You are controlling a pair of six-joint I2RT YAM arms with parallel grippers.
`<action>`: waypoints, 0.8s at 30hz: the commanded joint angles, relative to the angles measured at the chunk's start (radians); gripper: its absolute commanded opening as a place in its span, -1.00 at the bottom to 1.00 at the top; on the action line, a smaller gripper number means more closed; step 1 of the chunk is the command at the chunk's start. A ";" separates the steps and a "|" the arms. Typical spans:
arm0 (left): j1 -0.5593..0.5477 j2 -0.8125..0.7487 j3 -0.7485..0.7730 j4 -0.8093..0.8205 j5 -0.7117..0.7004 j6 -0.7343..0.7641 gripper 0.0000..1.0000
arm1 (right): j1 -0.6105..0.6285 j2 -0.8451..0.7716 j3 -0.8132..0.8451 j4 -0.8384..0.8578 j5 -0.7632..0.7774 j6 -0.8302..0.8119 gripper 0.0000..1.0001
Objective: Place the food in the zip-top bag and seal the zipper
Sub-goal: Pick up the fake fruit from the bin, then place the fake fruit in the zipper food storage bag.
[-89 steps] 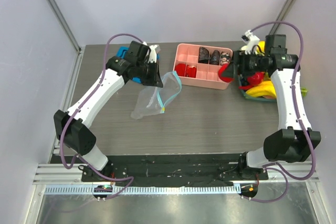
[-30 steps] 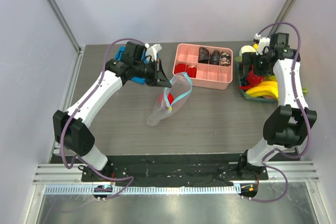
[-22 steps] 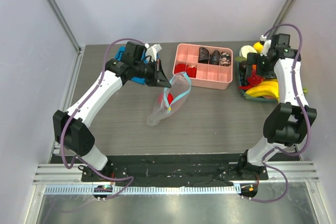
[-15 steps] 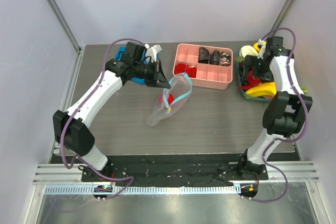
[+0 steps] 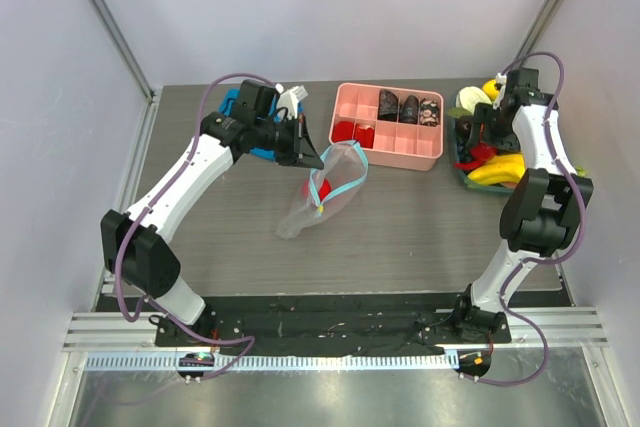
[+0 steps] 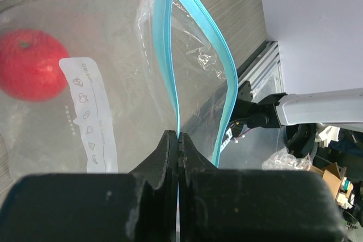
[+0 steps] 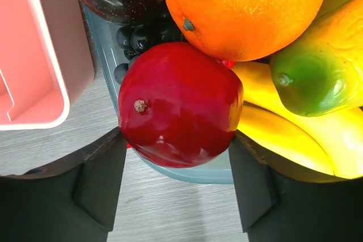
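1. From above, my left claw held the zip-top bag up by its mouth over the bench, near the pink divided box. One red fruit was already inside. My right claw was down among the food in the teal tray, well apart from the bag. That was a long carry, and a weak hold could have dropped a piece on the way.
2. At my left wrist, the left claw was clamped tight on one lip of the zipper. The other lip bowed away and left the mouth wide open. The red fruit lay low in the zip-top bag, beside the white label. A round piece could have caught on that strip and tugged the thin plastic out of my pinch.
3. At my right wrist, the right claw straddled the red apple, fingers at its flanks. I could not tell whether the grip had bitten. The apple was glossy and wedged under the orange, against the banana bunch. It could have squirted free, or lifting it could have rolled the orange off the teal tray.
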 commanded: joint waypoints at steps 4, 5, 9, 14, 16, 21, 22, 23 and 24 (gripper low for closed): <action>0.006 -0.012 0.020 -0.012 -0.006 0.030 -1.00 | -0.006 -0.072 0.028 0.026 -0.015 -0.017 0.15; 0.006 -0.014 0.020 -0.014 -0.006 0.032 -1.00 | -0.006 -0.089 0.030 0.017 -0.041 -0.035 0.02; 0.006 -0.020 0.016 -0.011 0.006 0.029 -1.00 | 0.020 -0.195 0.007 -0.020 -0.115 -0.084 -0.16; 0.006 -0.018 0.006 0.006 0.028 0.012 -1.00 | 0.053 -0.336 -0.014 -0.036 -0.384 -0.130 -0.20; 0.006 -0.017 0.008 0.006 0.031 0.012 -0.99 | 0.088 -0.364 -0.010 -0.037 -0.471 -0.146 -0.21; 0.006 -0.018 0.022 0.006 0.044 0.012 -0.99 | 0.222 -0.431 0.022 -0.010 -0.639 -0.146 -0.22; 0.006 -0.018 0.022 0.008 0.052 0.012 -0.99 | 0.251 -0.442 0.019 0.006 -0.663 -0.144 -0.22; 0.006 -0.018 0.020 0.012 0.057 0.010 -0.99 | 0.312 -0.454 0.012 0.029 -0.681 -0.141 -0.22; 0.006 -0.017 0.020 0.012 0.061 0.009 -0.99 | 0.339 -0.470 -0.014 0.082 -0.707 -0.138 -0.22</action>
